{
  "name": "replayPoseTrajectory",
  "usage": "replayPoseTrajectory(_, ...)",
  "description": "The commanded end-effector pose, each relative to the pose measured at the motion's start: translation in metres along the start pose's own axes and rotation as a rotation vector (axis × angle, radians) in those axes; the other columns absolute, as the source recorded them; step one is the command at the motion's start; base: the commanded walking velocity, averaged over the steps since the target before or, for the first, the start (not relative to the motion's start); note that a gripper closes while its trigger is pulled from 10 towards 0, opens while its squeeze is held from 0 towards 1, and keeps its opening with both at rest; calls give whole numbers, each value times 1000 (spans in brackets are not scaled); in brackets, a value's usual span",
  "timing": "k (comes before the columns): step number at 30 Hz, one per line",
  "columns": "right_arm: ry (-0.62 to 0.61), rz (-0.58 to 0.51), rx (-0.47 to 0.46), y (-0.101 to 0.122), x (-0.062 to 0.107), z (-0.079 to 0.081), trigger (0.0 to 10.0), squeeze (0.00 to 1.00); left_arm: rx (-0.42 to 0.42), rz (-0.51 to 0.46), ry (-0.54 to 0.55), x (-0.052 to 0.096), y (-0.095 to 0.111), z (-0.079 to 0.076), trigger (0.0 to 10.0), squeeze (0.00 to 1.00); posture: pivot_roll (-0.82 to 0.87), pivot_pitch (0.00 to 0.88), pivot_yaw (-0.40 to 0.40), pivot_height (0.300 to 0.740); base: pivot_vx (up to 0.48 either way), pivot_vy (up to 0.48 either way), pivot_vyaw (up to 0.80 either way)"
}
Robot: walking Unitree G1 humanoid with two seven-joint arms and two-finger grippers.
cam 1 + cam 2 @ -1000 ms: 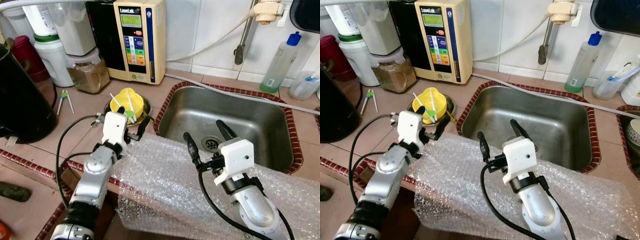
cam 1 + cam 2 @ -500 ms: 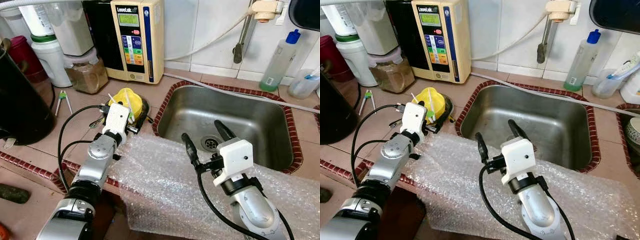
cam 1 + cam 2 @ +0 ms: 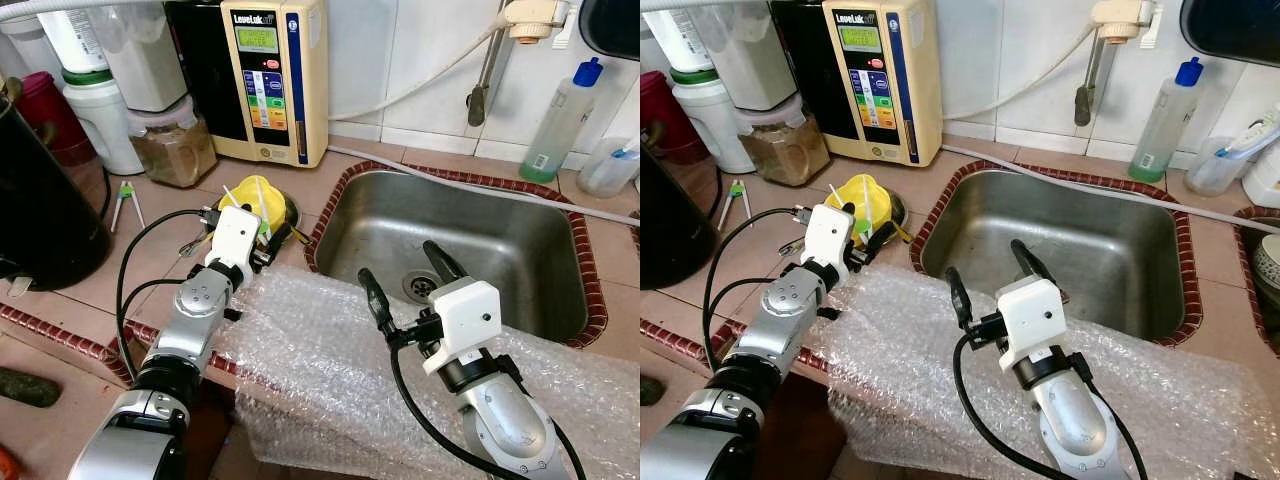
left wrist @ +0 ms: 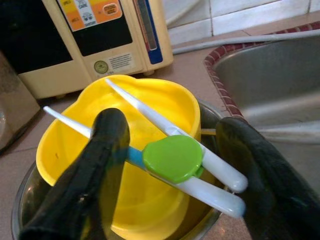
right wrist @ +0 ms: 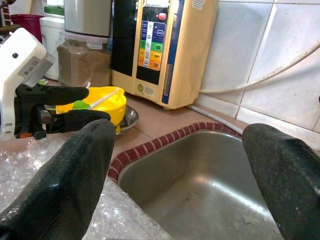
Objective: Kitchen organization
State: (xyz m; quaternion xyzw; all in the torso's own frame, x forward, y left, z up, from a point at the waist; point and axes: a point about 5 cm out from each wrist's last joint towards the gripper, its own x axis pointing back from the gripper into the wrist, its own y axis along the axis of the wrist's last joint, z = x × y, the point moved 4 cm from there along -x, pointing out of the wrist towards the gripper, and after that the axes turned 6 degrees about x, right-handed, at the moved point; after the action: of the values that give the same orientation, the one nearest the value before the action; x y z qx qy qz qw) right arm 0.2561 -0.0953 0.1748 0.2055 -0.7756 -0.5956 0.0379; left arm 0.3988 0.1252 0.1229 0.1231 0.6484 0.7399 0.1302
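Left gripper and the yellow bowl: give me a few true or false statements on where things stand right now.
1. The left gripper is open around the training chopsticks. True.
2. The yellow bowl sits inside the sink. False: it sits in a metal bowl on the counter beside the sink.
3. The right gripper holds a bottle. False: it is open and empty, over the bubble wrap.
4. The chopsticks lie across the yellow bowl. True.

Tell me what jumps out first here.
The left hand is open around the green-hinged training chopsticks lying across the yellow cup, beside the steel sink. A bubble wrap sheet drapes over the counter's front edge, with the open right hand above it.
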Motion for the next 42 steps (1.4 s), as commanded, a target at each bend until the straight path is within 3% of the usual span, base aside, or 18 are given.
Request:
replayPoseTrajectory(1, 3, -3, 1, 2, 0, 1, 10000, 0, 8, 63, -9, 4, -15, 1, 0, 0, -99, 67, 99, 740, 0, 0, 0)
replayPoseTrajectory(15, 10, -8, 2, 2, -1, 1, 10000, 0, -9, 66, 17, 10, -19, 8, 0, 0, -92, 60, 98, 740, 0, 0, 0)
replayPoseTrajectory(26, 111, -38, -95, 9, 0, 13, 10000, 0, -21, 79, 105, 22, -26, 26, 0, 0, -85, 57, 95, 740, 0, 0, 0)
replayPoseTrajectory(42, 122, -21, -102, 4, 0, 9, 10000, 0, -4, -31, 178, 32, -3, 31, 0, 0, -68, 60, 90, 740, 0, 0, 0)
